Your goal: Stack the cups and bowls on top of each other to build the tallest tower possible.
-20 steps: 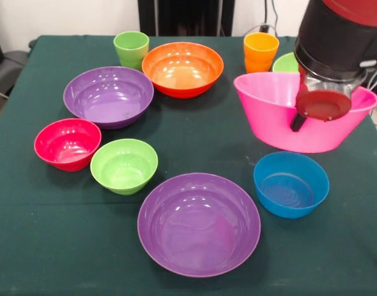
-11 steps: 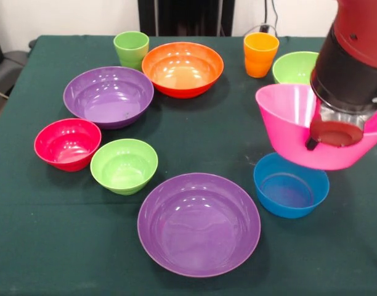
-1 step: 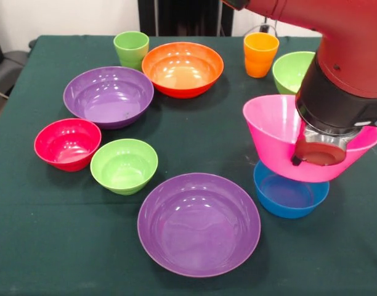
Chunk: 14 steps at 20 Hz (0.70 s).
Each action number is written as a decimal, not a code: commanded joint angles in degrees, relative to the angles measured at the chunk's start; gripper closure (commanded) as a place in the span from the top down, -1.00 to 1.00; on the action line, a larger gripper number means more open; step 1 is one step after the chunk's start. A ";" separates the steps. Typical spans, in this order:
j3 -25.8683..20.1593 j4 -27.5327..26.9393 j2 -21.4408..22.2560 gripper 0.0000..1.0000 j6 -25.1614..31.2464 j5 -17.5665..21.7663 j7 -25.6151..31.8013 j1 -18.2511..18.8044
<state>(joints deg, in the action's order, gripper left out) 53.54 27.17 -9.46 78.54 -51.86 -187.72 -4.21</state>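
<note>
My gripper (image 3: 305, 157) is shut on the near wall of the huge pink bowl (image 3: 268, 132), with one dark finger (image 3: 297, 154) showing outside the wall. The bowl hangs tilted off the table, partly over the small blue bowl (image 3: 287, 196). A large purple bowl (image 3: 199, 223) sits at the front centre, and a second purple bowl (image 3: 108, 95) sits at the left. The orange bowl (image 3: 183, 68), green cup (image 3: 131, 49), orange cup (image 3: 260, 53) and large lime bowl (image 3: 290, 71) stand along the far side.
A small red bowl (image 3: 68, 143) and a small lime bowl (image 3: 124, 165) sit side by side at the left front. The dark green tablecloth (image 3: 53, 246) covers the whole table. The red arm (image 3: 348, 37) fills the upper right corner.
The pink bowl has left the table in my gripper. It swung right, then came back left and toward the front, and now overlaps the blue bowl.
</note>
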 commanded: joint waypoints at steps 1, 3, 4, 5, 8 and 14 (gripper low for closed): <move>-4.74 3.88 5.08 -1.00 4.73 2.04 -5.00 0.64; -4.91 5.05 6.00 -1.00 5.30 2.51 -4.45 0.79; -4.72 4.85 6.09 -1.00 5.88 2.57 -4.41 1.10; -4.94 5.01 6.21 -1.00 5.97 2.47 -4.26 1.31; -4.66 3.86 5.55 -1.00 6.40 2.10 -4.75 2.42; -4.49 2.29 3.18 -1.00 4.78 1.69 -6.04 3.18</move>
<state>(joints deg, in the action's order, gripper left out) 53.54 28.54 -5.42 78.64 -51.84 -187.72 -3.41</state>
